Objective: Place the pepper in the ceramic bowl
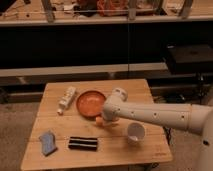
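Observation:
The ceramic bowl [90, 102] is a wide, shallow orange-brown dish at the middle back of the wooden table [125, 150]. My white arm reaches in from the right. Its gripper [103, 118] is just off the bowl's front right rim. The pepper [99, 120] shows as a small orange tip poking out at the gripper's end, held in its grip just above the table. The rest of the pepper is hidden by the gripper.
A white cup [135, 132] stands right of the gripper, under the arm. A black striped block [83, 143] lies near the front edge, a blue object [48, 142] at front left, and a white bottle [66, 99] left of the bowl. Dark shelving stands behind the table.

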